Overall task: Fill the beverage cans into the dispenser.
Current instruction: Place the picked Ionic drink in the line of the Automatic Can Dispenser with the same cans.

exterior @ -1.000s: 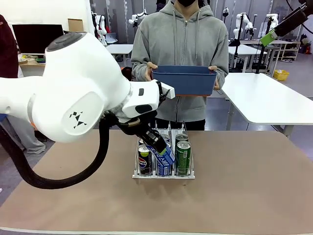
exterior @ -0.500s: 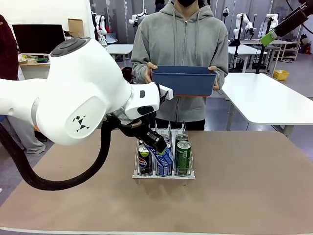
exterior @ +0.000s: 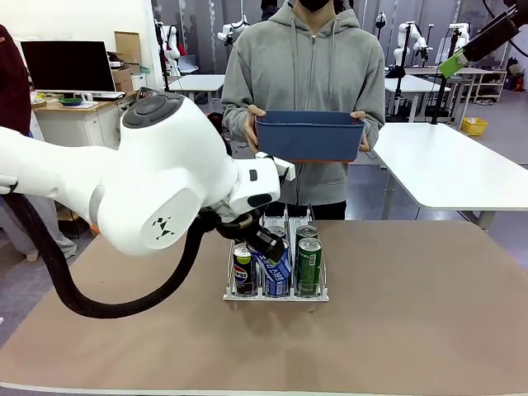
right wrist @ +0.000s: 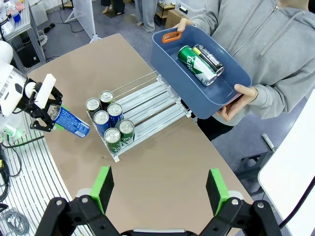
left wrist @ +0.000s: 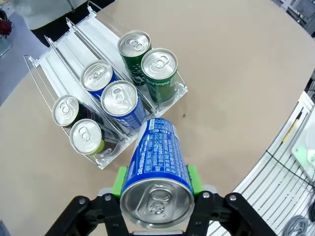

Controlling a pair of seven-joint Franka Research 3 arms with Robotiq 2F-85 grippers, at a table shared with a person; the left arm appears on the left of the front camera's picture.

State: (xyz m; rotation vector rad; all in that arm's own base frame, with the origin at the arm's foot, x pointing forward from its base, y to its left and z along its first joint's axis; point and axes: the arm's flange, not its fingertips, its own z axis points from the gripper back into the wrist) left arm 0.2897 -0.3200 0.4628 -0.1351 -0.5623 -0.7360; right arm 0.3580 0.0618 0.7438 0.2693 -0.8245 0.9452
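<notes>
The left claw (left wrist: 156, 181) is clamped on a tilted blue can (left wrist: 155, 157); the dispenser (left wrist: 81, 42) sits just beyond its fingertips, already carrying 6 cans (left wrist: 119, 98), 2 in each of its 3 lanes. Well past that claw the person holds the blue bin (right wrist: 172, 64) with 2 spare cans (right wrist: 199, 61) inside, so by my count 3 are left to load. The right claw (right wrist: 160, 189) hangs high above it all, jaws spread wide and empty.

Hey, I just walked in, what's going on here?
The left gripper is shut on a blue can, tilted by the front of the dispenser, whose three lanes each hold two cans. The right gripper hangs open, high up. A person holds a blue bin with a green can and a black can inside.
</notes>
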